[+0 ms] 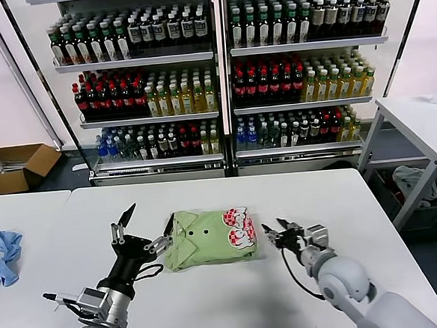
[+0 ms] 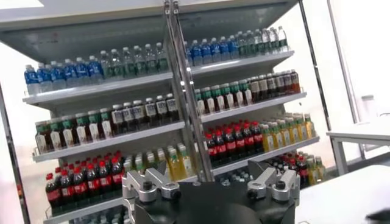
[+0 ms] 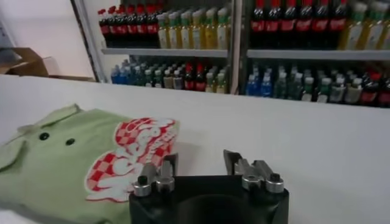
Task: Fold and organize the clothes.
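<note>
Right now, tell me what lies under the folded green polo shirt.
The polo shirt lies folded on the white table; only tabletop shows around it. Whatever is beneath its layers is covered.

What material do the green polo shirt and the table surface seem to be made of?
Green polo shirt: probably soft matte knit cotton; it folds limply, with soft creases and a printed checkered graphic. Table: smooth white surface, likely laminate or painted board; faint sheen only.
</note>
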